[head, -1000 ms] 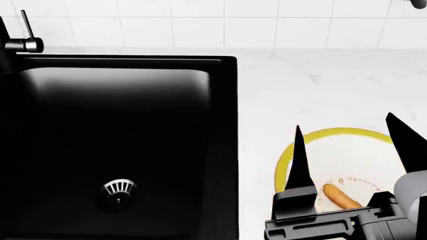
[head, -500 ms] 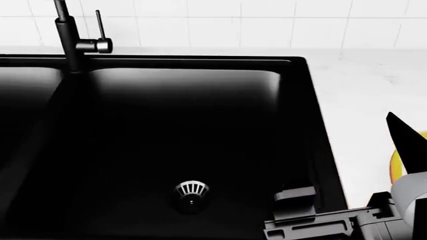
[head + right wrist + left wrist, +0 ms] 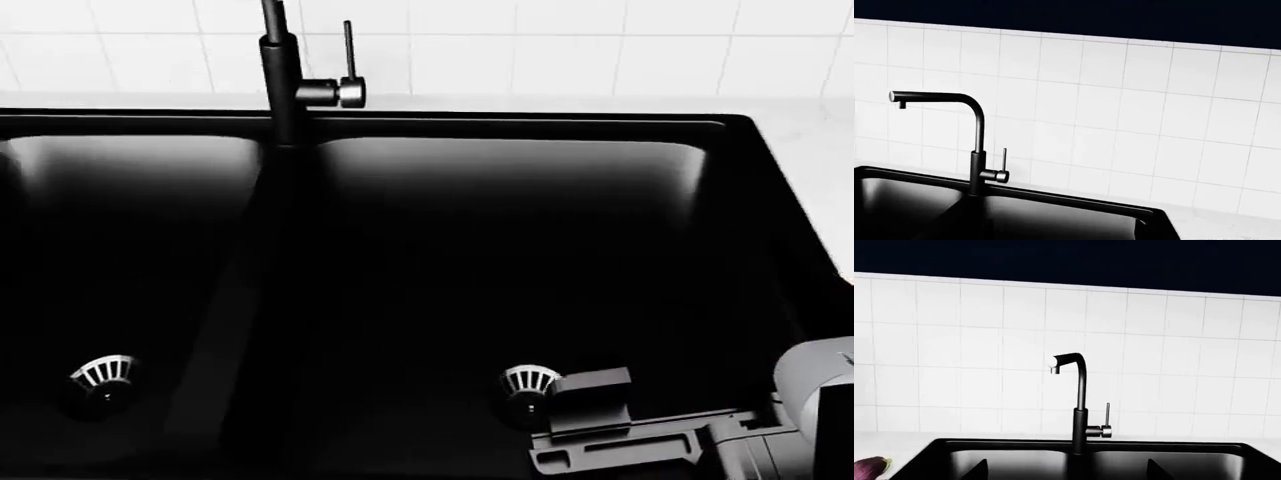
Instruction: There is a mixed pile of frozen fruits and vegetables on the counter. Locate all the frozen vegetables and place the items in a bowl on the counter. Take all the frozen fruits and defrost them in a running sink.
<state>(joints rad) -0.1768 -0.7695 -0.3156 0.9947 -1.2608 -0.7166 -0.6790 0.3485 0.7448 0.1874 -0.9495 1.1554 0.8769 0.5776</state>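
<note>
The head view is filled by the sink (image 3: 441,280), a glossy black double basin with rounded inner corners and one round ribbed metal drain in each half, the left drain (image 3: 103,375) and the right drain (image 3: 529,381). The tall black tap (image 3: 278,70), a slim matte tube with a small metal side lever, stands on the far rim between the basins, and no water is seen at its spout in any view. Both basins appear bare, so the defrosting step is judged not yet done. Only one produce piece is in view: the eggplant (image 3: 871,468), purple and glossy, lies on the white counter (image 3: 894,445) just left of the sink, so at least that vegetable is judged not yet placed. The bowl, carrot and pear are out of view, and their status cannot be determined. The right gripper (image 3: 641,435), a grey blocky body, sits at the near right over the right basin; its fingers blend into the black sink, so its jaw state cannot be told. The left gripper's dark fingertips are visible, apart, at the bottom of the left wrist view. Behind the counter runs a wall of smooth white square tiles (image 3: 1121,100).
</note>
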